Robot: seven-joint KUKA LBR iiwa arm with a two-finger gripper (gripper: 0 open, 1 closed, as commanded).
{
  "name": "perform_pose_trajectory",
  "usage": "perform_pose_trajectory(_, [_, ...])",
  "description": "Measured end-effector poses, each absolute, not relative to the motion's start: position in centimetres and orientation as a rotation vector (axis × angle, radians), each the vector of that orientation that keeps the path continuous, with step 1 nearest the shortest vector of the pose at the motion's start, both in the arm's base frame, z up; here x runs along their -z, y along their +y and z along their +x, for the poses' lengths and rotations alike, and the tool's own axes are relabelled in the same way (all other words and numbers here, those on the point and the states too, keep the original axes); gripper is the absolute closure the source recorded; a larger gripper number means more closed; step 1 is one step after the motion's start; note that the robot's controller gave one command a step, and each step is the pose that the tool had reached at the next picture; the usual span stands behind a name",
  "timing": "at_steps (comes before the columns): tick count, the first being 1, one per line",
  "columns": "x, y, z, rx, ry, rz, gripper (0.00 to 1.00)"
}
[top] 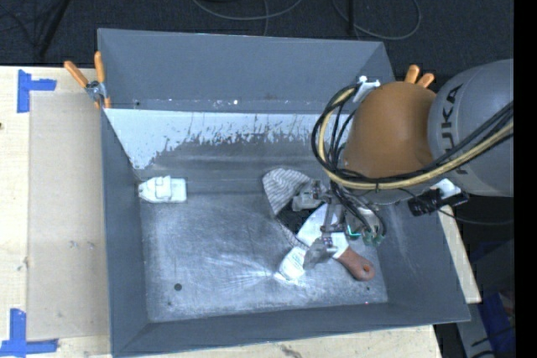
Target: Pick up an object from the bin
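My gripper (334,224) is low in the bin's right half, under the arm's wrist, right over a small cluster of things. Just below it lies a white, flat piece (293,266), and to its right a reddish-brown handle-like thing (358,267). A grey patterned cloth-like item (282,183) lies at its upper left, with a black thing (293,219) beneath that, partly hidden by the gripper. I cannot make out whether anything is between its tips.
A small white block (162,190) lies alone at the bin's left, near the back wall. The arm with its orange cover and looped cables hangs over the right side, hiding part of the floor there.
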State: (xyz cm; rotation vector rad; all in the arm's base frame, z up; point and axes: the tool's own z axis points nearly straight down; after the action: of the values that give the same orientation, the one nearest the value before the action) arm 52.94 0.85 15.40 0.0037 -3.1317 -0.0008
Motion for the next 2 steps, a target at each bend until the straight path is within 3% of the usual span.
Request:
perform_pose_trajectory(1, [-15.8,0.9,53.1,0.001,-3.14,0.004,0.0])
perform_pose_trajectory(2, [-7.8,-1.4,53.3,0.003,-3.148,0.055,1.0])
